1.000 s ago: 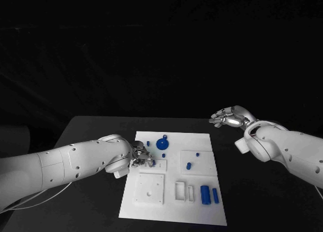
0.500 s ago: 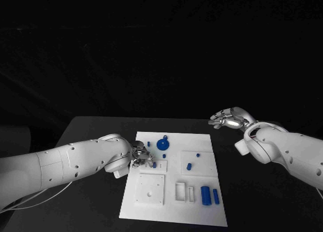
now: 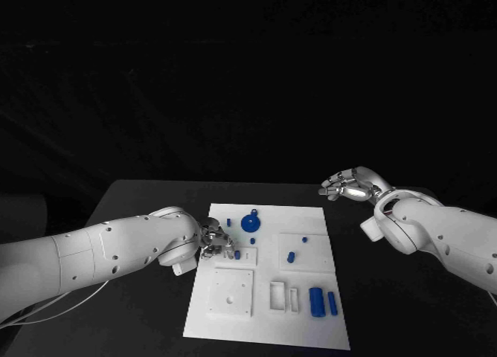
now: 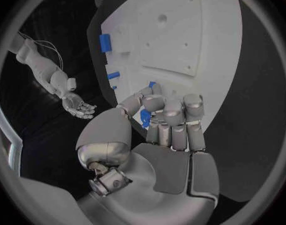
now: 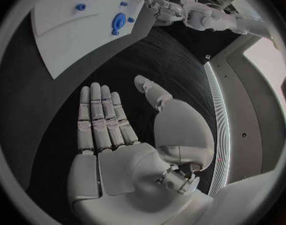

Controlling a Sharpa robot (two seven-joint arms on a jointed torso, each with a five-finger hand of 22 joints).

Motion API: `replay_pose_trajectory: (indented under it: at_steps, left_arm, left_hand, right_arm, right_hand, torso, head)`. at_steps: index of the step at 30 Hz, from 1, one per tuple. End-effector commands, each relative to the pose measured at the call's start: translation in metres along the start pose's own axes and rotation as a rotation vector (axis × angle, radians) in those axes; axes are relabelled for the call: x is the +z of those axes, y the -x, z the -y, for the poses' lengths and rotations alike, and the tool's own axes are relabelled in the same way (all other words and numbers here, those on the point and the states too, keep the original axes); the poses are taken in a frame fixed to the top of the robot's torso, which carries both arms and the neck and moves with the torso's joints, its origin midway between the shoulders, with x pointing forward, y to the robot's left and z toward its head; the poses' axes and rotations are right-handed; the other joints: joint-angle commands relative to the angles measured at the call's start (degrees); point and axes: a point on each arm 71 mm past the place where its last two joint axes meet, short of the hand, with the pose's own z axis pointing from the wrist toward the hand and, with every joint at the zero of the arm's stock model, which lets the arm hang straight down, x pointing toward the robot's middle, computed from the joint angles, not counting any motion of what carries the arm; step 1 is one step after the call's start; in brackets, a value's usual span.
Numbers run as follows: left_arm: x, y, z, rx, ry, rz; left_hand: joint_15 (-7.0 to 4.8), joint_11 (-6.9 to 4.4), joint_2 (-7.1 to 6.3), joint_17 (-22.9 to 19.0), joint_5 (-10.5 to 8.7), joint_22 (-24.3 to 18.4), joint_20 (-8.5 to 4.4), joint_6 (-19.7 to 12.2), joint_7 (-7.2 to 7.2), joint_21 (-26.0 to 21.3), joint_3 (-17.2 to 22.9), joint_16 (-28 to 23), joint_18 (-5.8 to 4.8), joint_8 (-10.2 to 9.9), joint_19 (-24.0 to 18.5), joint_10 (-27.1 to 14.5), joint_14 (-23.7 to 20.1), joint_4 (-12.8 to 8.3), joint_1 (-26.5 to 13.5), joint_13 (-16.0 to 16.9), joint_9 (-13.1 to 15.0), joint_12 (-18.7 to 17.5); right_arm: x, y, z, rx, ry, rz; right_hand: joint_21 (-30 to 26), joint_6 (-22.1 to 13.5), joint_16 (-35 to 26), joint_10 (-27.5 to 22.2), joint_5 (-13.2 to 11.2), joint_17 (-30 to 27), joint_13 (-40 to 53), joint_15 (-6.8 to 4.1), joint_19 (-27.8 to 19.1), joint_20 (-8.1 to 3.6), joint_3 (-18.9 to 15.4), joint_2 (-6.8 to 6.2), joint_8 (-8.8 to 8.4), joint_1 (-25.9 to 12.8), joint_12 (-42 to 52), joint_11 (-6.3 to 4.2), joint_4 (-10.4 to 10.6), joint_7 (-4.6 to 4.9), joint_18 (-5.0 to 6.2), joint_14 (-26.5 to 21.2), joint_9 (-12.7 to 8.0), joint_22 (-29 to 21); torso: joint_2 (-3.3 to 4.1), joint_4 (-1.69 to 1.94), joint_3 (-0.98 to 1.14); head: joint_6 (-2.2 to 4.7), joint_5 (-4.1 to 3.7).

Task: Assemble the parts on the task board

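The left hand (image 3: 214, 242) curls over the task board's (image 3: 309, 327) near-left edge, next to a small blue part (image 4: 145, 117), not holding it; its long axis points down at the board. The right hand (image 3: 353, 183) hovers off-board, fingers spread, holding nothing.

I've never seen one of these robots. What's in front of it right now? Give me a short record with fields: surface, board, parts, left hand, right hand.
surface: black table
board: white task board, lying flat in the middle of the table
parts: small blue pieces on the board, among them a round blue part and two blue cylinders side by side
left hand: left hand over the board's edge, next to a small blue part, not holding it
right hand: right hand raised beside the board, fingers apart, holding nothing
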Motion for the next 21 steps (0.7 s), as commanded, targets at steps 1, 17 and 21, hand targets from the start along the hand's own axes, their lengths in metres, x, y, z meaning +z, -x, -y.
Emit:
replay_pose_trajectory:
  at_steps: [1,17,21]
  left_arm:
    - [-0.001,-0.002,0.002,0.043,0.0,-0.011]
    - [0.003,-0.004,0.014,0.185,0.014,0.06]
    - [0.005,-0.003,0.013,0.188,0.026,0.06]
  left_hand:
    - [-0.37,-0.11,-5.35,0.0,-2.52,-0.2,-5.36,0.4,0.16,0.0,-2.8,0.2,0.43,0.2,0.0,0.4,0.0,1.3,-3.4,-0.1,-0.1,0.2]
    - [-0.87,-0.55,-14.06,0.0,-12.43,-0.9,-6.09,0.1,-0.26,-0.6,-2.2,0.2,1.38,0.6,0.4,0.4,0.0,12.6,-7.1,0.0,0.5,-0.1]
    - [-0.88,-0.56,-13.01,0.1,-12.44,-0.9,-6.09,0.0,-0.27,-0.4,-2.4,0.3,1.39,0.7,0.3,0.4,0.0,12.8,-6.8,0.1,0.7,0.0]
  right_arm:
    - [0.0,-0.002,0.0,-0.013,0.01,-0.018]
    - [0.0,-0.003,-0.001,-0.013,0.011,-0.018]
    - [0.0,-0.002,-0.001,-0.013,0.011,-0.017]
  right_hand:
    - [-0.2,-0.3,-0.2,0.4,0.0,0.0,-0.1,0.29,-0.2,0.11,-0.1,-0.02,0.21,0.2,-0.3,-0.17,-0.2,-0.19,0.88,-0.1,-0.1,0.1]
    - [-0.3,-0.3,-0.2,0.3,0.1,0.0,-0.2,0.3,-0.2,0.15,-0.2,-0.15,0.19,0.1,-0.3,-0.15,-0.2,-0.16,0.89,-0.2,-0.1,0.1]
    - [-0.3,-0.3,-0.2,0.3,0.1,0.0,-0.2,0.31,-0.2,0.16,-0.3,-0.16,0.19,0.1,-0.3,-0.15,-0.2,-0.16,0.89,-0.2,-0.1,0.1]
  torso:
    - [0.02,-0.04,0.01]
    - [0.09,-0.09,0.08]
    - [0.08,-0.1,0.11]
  head:
    - [-0.04,-0.03]
    - [-0.26,0.01]
    - [-0.35,-0.02]
